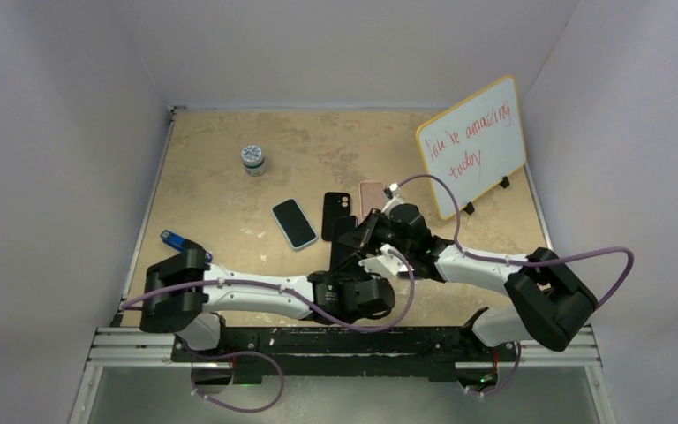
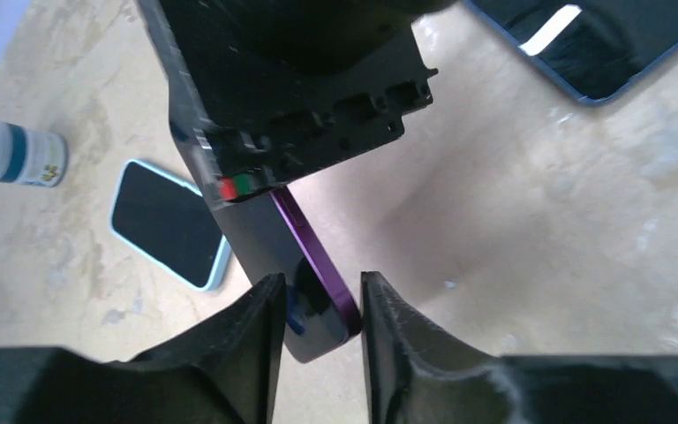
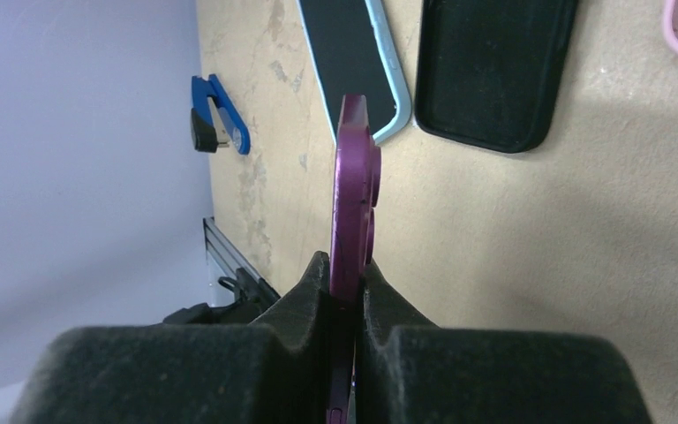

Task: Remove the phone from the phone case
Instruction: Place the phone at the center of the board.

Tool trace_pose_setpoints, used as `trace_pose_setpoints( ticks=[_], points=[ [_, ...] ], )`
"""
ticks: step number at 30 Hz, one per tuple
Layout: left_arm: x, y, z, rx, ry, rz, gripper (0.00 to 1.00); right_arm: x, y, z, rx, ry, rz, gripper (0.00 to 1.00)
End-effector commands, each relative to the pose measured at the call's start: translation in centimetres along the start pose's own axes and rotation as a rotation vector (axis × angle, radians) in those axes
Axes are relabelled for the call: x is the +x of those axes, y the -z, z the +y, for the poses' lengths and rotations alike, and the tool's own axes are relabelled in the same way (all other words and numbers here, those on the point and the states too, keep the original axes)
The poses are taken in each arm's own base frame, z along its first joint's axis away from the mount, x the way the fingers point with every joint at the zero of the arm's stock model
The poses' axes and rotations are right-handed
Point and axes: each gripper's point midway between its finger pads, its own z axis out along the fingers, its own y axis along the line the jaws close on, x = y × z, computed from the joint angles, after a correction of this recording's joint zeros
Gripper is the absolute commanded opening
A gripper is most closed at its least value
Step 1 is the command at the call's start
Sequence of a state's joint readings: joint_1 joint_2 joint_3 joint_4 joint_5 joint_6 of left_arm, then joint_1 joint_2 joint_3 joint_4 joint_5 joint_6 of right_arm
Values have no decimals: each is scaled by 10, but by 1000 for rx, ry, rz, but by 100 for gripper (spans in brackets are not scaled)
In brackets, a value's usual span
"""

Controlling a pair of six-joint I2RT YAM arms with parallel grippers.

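Tan worktop (image 1: 221, 177) lies under both arms. The right gripper (image 3: 346, 269) is clamped on the purple phone (image 3: 353, 190), lifted on edge just on the near side of a black case (image 3: 494, 71). The left gripper (image 2: 322, 296) has its jaws slightly parted around the phone's other end. The phone looks bare, so removal seems done; only setting it down is left.

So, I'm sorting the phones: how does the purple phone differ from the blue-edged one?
The purple phone is clamped on edge in the right tool, off the table; the blue-edged phone lies flat, screen up, untouched. Its rim is light blue, the other's purple. Both have rounded corners.
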State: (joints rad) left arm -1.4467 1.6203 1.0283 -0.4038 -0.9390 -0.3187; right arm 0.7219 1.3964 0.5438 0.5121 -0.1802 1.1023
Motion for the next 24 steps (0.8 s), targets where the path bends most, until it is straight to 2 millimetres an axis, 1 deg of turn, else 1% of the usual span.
trace_pose_setpoints(
  ticks=[1, 2, 4, 8, 12, 16, 20, 24],
  points=[
    [-52, 30, 9, 137, 197, -134, 43, 5, 12, -11, -7, 178, 22, 0],
    [-55, 33, 12, 150, 211, -142, 49, 4, 14, -13, -3, 180, 19, 0],
    [-58, 36, 17, 175, 239, -149, 56, 2, 19, -19, 11, 184, 15, 0],
    [-57, 34, 33, 242, 330, -143, 65, -4, 31, -32, 50, 204, 4, 0],
    [-55, 27, 46, 342, 462, -149, 68, -11, 44, -42, 72, 220, -13, 0],
    [-50, 24, 57, 353, 527, -144, 71, -13, 52, -49, 93, 248, -12, 0],
    [-40, 15, 65, 345, 582, -108, 73, -10, 51, -60, 129, 238, 14, 0],
    [-29, 5, 74, 348, 660, -86, 74, -7, 48, -76, 169, 199, 16, 0]
  ],
)
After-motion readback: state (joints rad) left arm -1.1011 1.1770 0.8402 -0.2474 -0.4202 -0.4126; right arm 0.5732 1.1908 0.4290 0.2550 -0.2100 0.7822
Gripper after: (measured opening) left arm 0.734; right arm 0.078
